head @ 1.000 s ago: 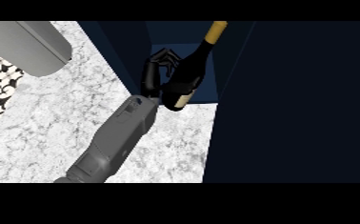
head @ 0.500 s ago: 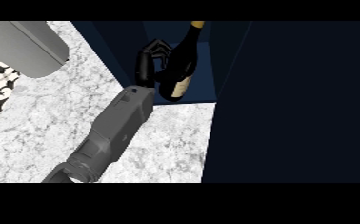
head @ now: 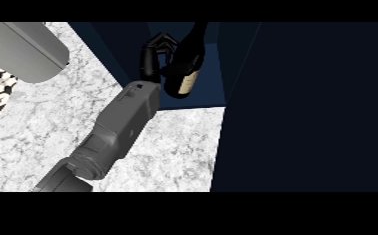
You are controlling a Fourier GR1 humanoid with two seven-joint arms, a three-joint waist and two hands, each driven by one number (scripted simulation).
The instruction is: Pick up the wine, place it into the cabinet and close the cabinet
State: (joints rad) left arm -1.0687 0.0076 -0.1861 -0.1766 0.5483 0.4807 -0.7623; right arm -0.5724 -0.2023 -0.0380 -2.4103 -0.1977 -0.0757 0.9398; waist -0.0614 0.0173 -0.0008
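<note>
Dark-blue cabinet (head: 214, 79) fills the view from 12 to 3 o'clock. Inside it, near 12, the wine bottle (head: 184, 76) stands almost upright, with the fingers of the left hand (head: 151, 61) curled round it. Placing looks nearly finished. Next the hand must let go, draw back over the bench (head: 170, 144), then close the cabinet.

Kitchen, by the look of it. A marble counter (head: 170, 144) runs up against a dark blue cabinet (head: 310, 104). A wine bottle (head: 184, 74) is inside its open compartment.
</note>
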